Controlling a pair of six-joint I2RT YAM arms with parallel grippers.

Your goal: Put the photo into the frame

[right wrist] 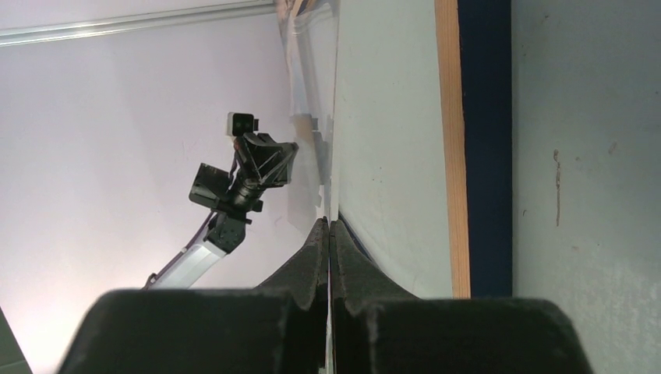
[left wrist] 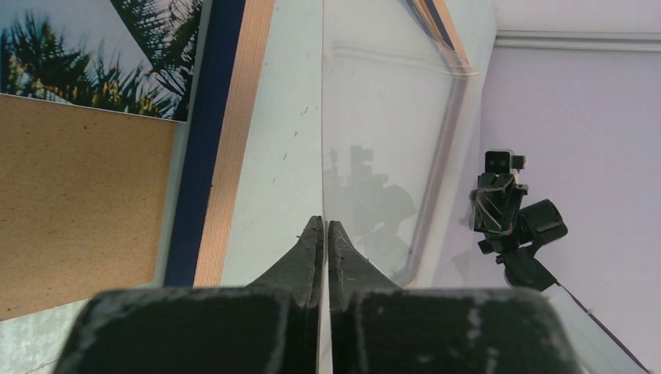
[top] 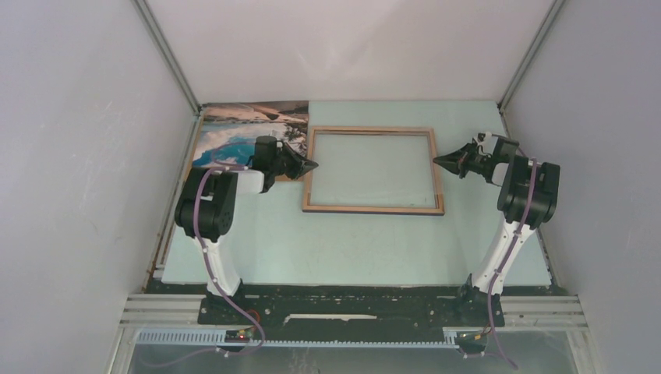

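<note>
White walls box in the pale green desk (top: pixel 351 249), and the frame (top: pixel 372 209) lies flat mid-desk, wood face up. Your left claw (top: pixel 312 165) and right claw (top: pixel 438 160) sit clenched tight at its short sides. They pinch the clear pane. The photo (top: pixel 234 128) rests in the far left corner, partly under your left arm. Expect a light, floppy, slick sheet, so take it by a free edge. The frame looks stiff but breakable; grip its rails.
</note>
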